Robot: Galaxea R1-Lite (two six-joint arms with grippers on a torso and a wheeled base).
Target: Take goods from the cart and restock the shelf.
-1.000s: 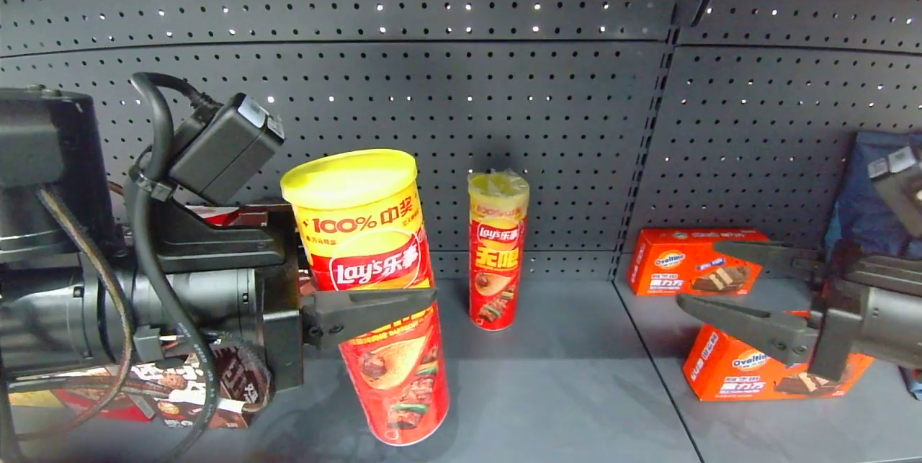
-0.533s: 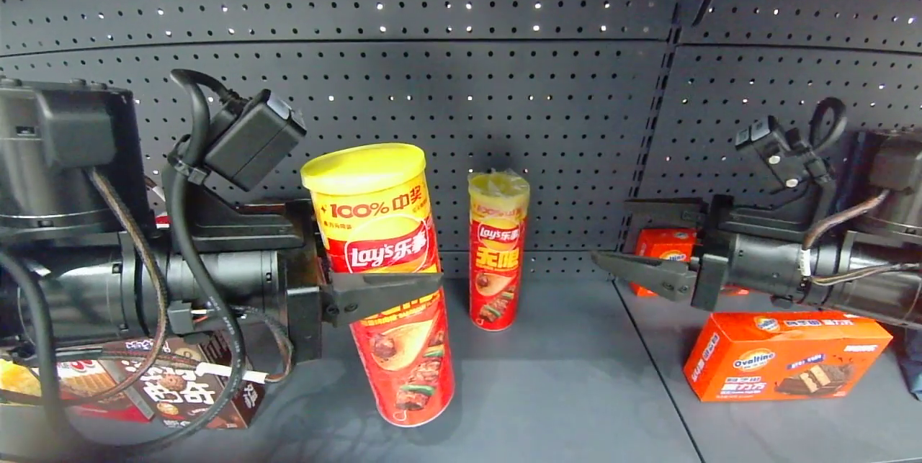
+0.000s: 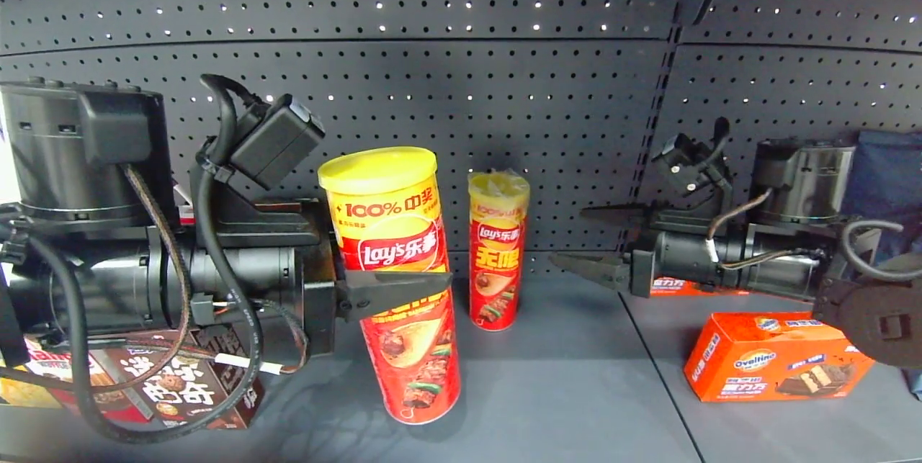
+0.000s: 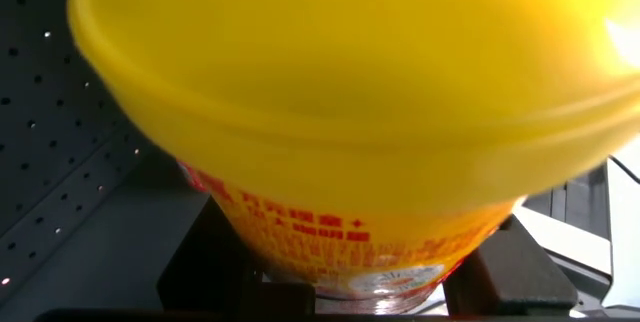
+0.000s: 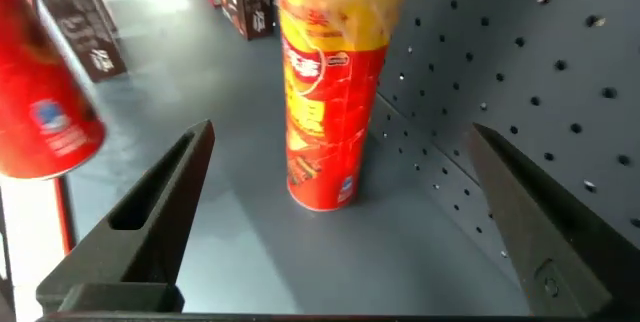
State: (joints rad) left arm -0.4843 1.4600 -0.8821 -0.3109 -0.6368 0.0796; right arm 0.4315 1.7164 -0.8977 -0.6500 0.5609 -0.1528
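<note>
Clamped across the middle of the tall chip can [image 3: 392, 232], my left claw [image 3: 403, 291] holds it tilted, base low near the front edge of the shelf [image 3: 562, 391]. I judge it light, stiff but crushable, with a slick skin, so mid-body suits. My right claw [image 3: 576, 236] hangs apart and empty near the back edge, beside the small can [image 3: 497, 254]. Bare shelf runs across to the orange box [image 3: 771, 362].

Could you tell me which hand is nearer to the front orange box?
Right. The right hand hangs open, left of the orange box; the left hand holds the big can farther left.
</note>
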